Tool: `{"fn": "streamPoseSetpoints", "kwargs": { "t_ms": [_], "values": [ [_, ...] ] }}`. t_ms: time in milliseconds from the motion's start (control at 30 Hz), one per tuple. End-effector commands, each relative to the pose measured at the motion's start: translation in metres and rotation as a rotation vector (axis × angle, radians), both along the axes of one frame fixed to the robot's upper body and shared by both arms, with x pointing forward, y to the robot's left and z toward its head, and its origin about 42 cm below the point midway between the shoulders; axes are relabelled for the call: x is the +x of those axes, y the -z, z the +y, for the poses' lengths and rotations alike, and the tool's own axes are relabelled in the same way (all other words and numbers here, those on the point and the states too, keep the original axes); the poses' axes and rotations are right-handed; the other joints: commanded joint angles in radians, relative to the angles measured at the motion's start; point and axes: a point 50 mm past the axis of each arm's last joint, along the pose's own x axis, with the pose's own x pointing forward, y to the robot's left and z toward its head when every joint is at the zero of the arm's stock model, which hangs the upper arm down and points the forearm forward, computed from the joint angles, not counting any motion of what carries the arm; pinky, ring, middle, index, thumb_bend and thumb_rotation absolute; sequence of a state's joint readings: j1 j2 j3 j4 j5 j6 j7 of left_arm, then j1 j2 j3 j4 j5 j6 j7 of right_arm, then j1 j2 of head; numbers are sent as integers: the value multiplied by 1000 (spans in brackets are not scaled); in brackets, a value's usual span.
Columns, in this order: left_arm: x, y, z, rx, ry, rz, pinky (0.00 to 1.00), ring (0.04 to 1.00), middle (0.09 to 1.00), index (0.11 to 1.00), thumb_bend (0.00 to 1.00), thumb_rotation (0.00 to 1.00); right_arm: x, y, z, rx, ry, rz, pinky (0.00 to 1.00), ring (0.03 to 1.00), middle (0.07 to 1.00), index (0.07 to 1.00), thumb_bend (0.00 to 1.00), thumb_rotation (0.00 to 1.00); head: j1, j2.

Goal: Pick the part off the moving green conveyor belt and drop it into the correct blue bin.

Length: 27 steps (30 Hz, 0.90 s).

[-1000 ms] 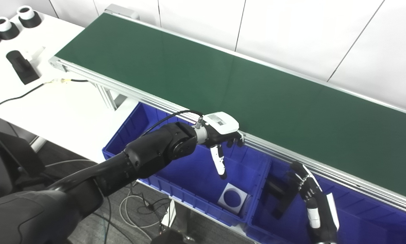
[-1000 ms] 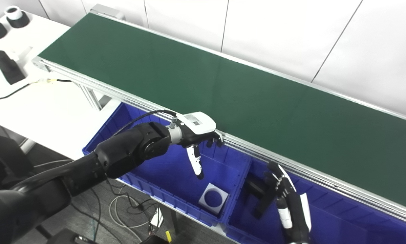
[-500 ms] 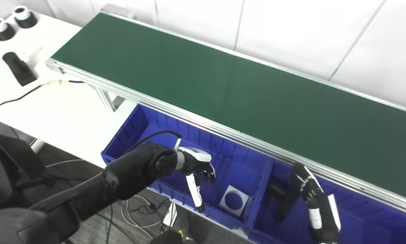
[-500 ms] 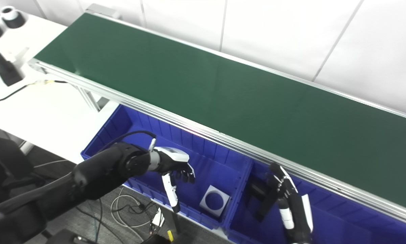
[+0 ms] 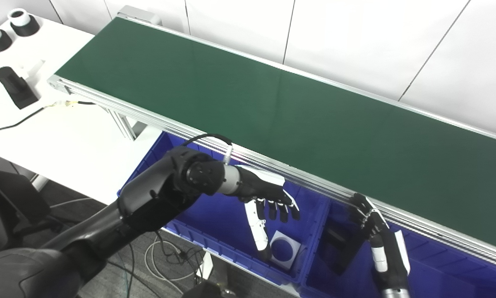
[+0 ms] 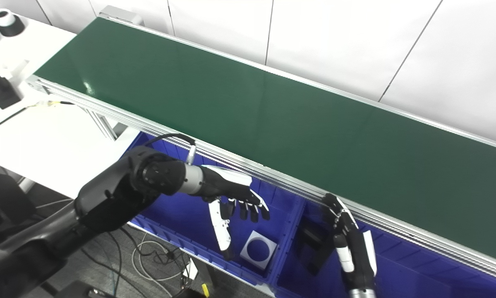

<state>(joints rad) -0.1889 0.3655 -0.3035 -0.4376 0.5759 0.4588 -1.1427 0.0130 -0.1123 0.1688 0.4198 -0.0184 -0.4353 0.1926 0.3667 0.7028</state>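
Note:
The green conveyor belt (image 5: 272, 103) runs diagonally across the view and carries no part. Below its near rail stand two blue bins. A white square part with a round hole (image 5: 286, 249) lies in the left blue bin (image 5: 214, 215). My left hand (image 5: 268, 198) hovers open above that bin, fingers spread and pointing down, holding nothing. A black part (image 5: 343, 248) rests in the right blue bin (image 5: 438, 273). My right hand (image 5: 378, 242) is raised over the right bin, fingers extended and open, empty.
A white table (image 5: 65, 132) sits left of the belt with a black block (image 5: 16, 87), black-and-white rings (image 5: 20, 22) and a cable (image 5: 20, 120). Loose cables lie on the floor (image 5: 165, 256) below the bins.
My left hand has swung right and up from the left bin's near edge to over its middle. The camera has shifted slightly. The right hand has barely moved.

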Motion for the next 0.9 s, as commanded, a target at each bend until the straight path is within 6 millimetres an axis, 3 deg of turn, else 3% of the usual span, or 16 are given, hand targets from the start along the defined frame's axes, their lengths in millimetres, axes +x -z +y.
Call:
{"fn": "streamPoseSetpoints", "kwargs": {
  "t_ms": [0, 100, 133, 167, 233, 433, 600, 700, 867],
  "values": [
    [-3, -4, 4, -113, -41, -1, 800, 848, 847, 854, 1000, 363, 6, -7, 3, 15, -6, -52, 794, 826, 875, 880, 877, 960, -5, -20],
    [-6, 7, 12, -226, -84, 45, 848, 863, 852, 860, 1000, 365, 5, -2, 2, 12, -4, -33, 797, 827, 878, 880, 883, 959, -2, -52],
    [-7, 15, 14, -267, -99, 74, 850, 864, 852, 861, 1000, 366, 5, 1, 1, 9, -3, -19, 797, 828, 878, 880, 884, 959, 12, -107],
    [-9, 21, 14, -293, -109, 93, 851, 854, 840, 864, 1000, 370, 4, 4, 0, 7, -2, -9, 801, 830, 879, 880, 886, 959, 12, -107],
    [-13, 43, 14, -384, -131, 159, 845, 843, 828, 870, 1000, 365, 4, 13, -4, 10, -1, 32, 809, 833, 881, 880, 881, 954, 29, -188],
    [-28, 103, 3, -527, -204, 132, 789, 799, 797, 839, 1000, 432, 8, 28, -6, -12, 3, 92, 787, 819, 871, 869, 901, 950, -17, -274],
    [-45, 144, -11, -673, -358, -27, 710, 754, 763, 775, 1000, 443, 9, 31, -3, -21, -2, 105, 765, 811, 853, 853, 912, 935, -75, -292],
    [-54, 171, -28, -759, -505, -140, 602, 674, 711, 694, 973, 423, 8, 32, 0, -27, -4, 106, 737, 795, 850, 840, 904, 917, -130, -299],
    [-61, 203, -46, -704, -660, -186, 611, 683, 733, 708, 907, 424, 6, 33, 6, -30, 2, 105, 717, 783, 827, 821, 971, 894, -235, -292]
  ]
}}
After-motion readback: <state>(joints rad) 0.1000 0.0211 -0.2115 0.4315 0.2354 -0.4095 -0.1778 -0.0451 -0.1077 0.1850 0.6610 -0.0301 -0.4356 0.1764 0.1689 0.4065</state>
